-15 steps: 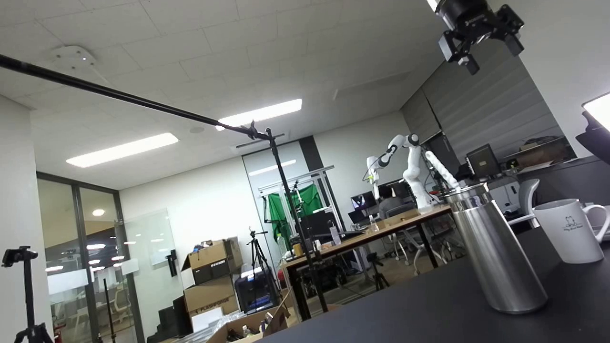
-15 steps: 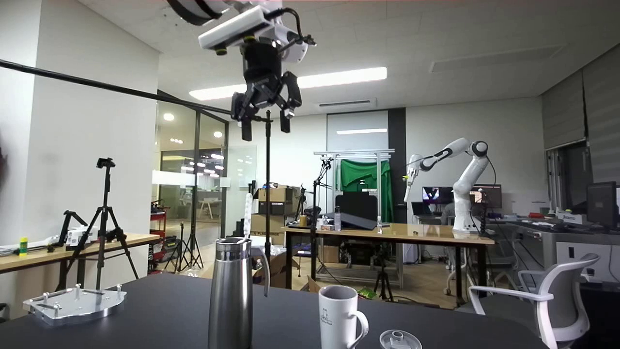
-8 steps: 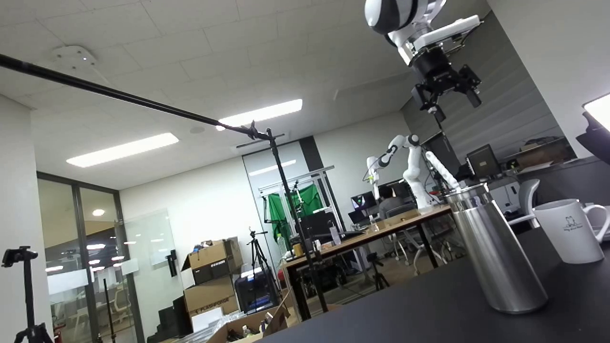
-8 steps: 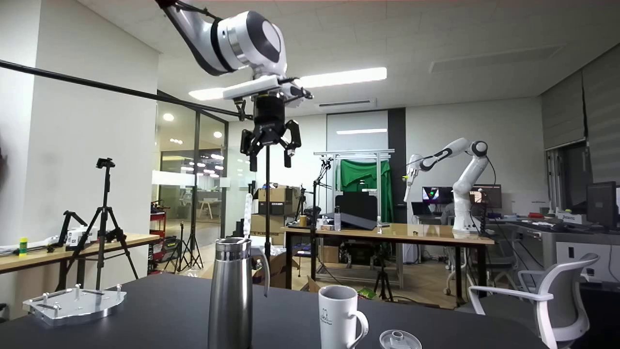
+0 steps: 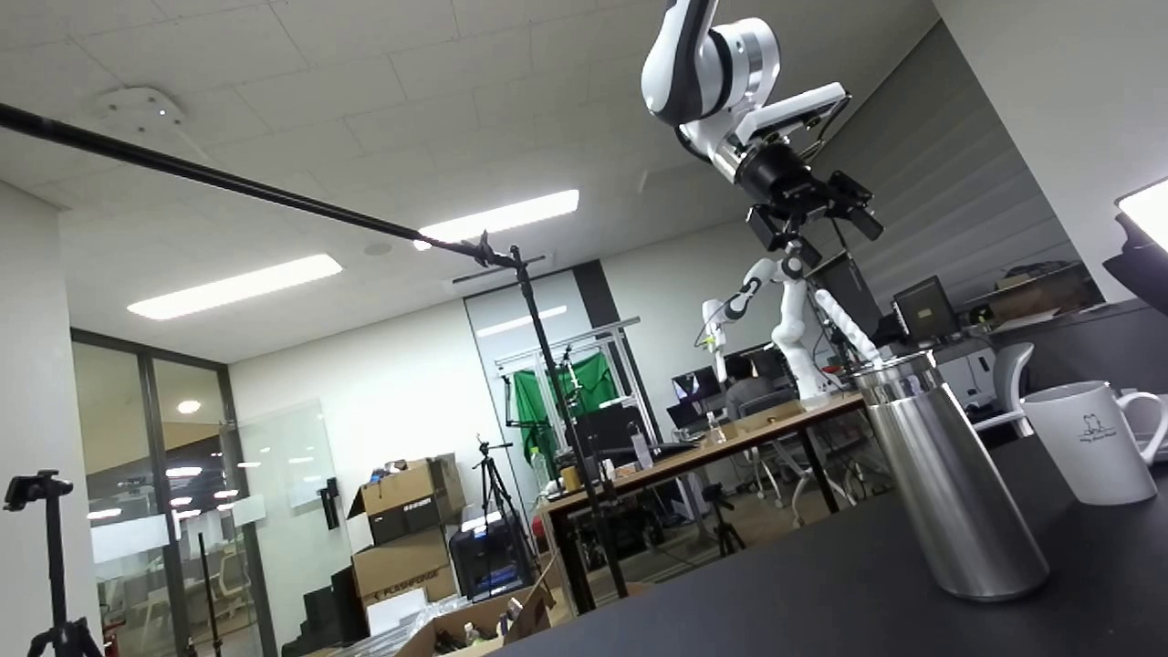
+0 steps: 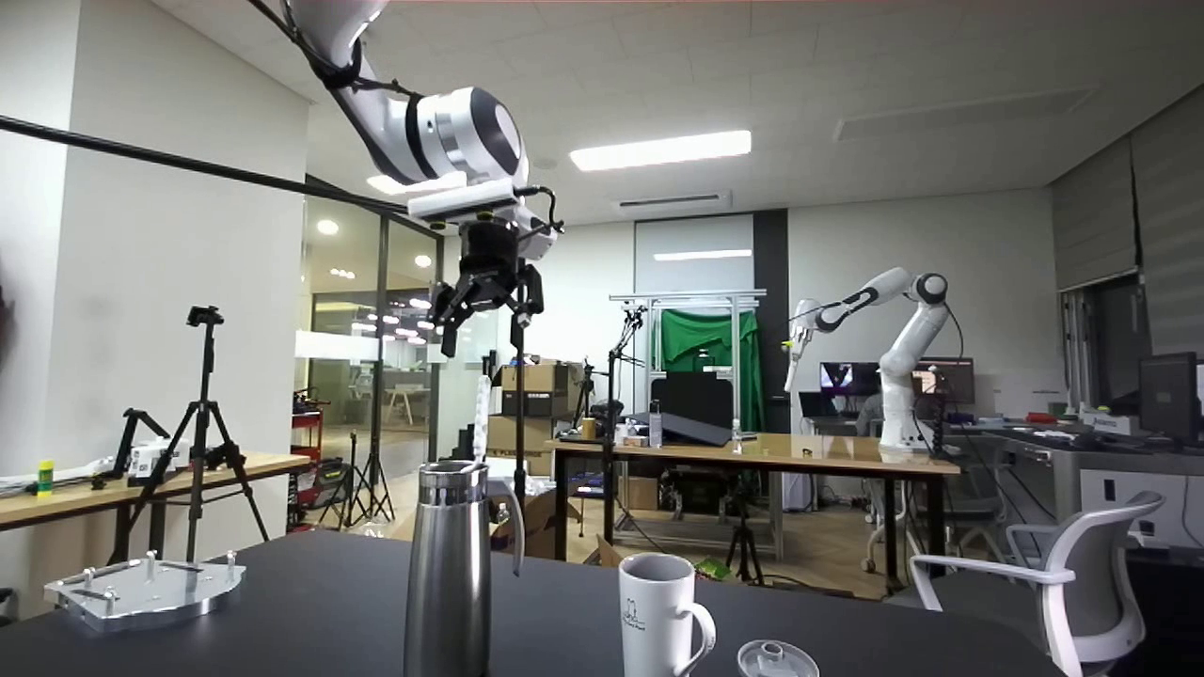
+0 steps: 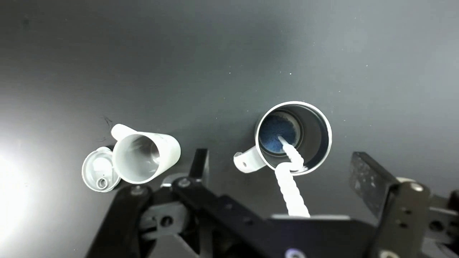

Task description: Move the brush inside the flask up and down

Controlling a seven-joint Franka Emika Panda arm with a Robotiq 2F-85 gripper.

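One brush [image 6: 482,419] below end effector [image 6: 483,340].

gripper [image 6: 483,340], jaws apart, above flask [image 6: 448,578]; brush [image 6: 482,414] juts from its top, leaning slightly; white mug [image 6: 655,606] nearby.

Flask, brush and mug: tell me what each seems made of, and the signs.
Flask: brushed metal, probably stainless steel, by its grey sheen and long highlights.
Brush: handle likely plastic, white and spiral-ridged; the blue head looks like fibre bristles.
Mug: smooth, white, with a printed drawing; ceramic or plastic, I cannot tell.
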